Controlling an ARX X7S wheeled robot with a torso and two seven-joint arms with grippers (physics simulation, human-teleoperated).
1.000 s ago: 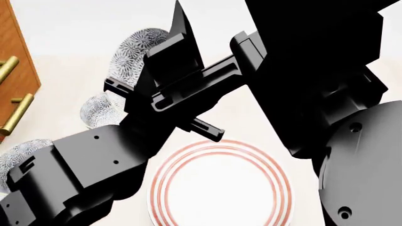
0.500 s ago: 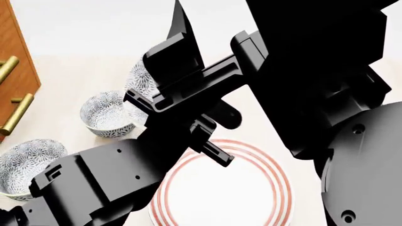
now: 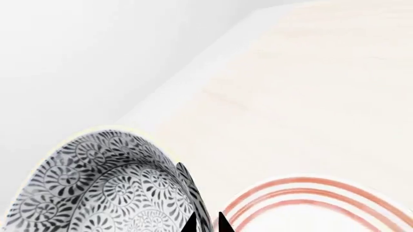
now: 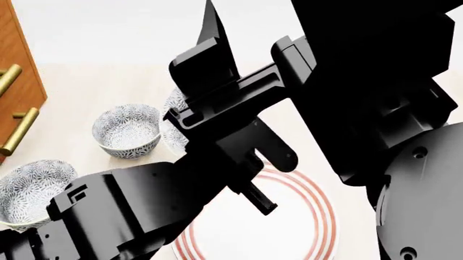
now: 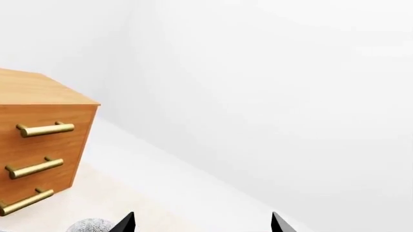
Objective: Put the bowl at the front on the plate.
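My left gripper (image 3: pixel 205 225) is shut on the rim of the bowl (image 3: pixel 110 193), a deep white bowl with a dense grey-blue floral pattern. One fingertip is inside the rim and one outside. In the head view only a sliver of the bowl (image 4: pixel 172 135) shows behind my left arm, just beyond the plate's far left edge. The plate (image 4: pixel 326 211) is large and white with red-pink rings, and it lies near me, partly covered by the arm. Beside the held bowl, the left wrist view shows the plate (image 3: pixel 303 193). My right gripper (image 5: pixel 201 223) is open, held up, with nothing between its fingers.
Two look-alike bowls stand on the pale table at the left, one (image 4: pixel 127 130) further back and one (image 4: pixel 29 187) nearer. A wooden drawer cabinet (image 4: pixel 18 70) with brass handles stands at the far left and also shows as the cabinet (image 5: pixel 45 145) in the right wrist view. My right arm (image 4: pixel 383 97) fills the right side.
My left arm has swung right and toward the plate, carrying the bowl with it. The two other bowls, earlier partly covered by the arm, now show.
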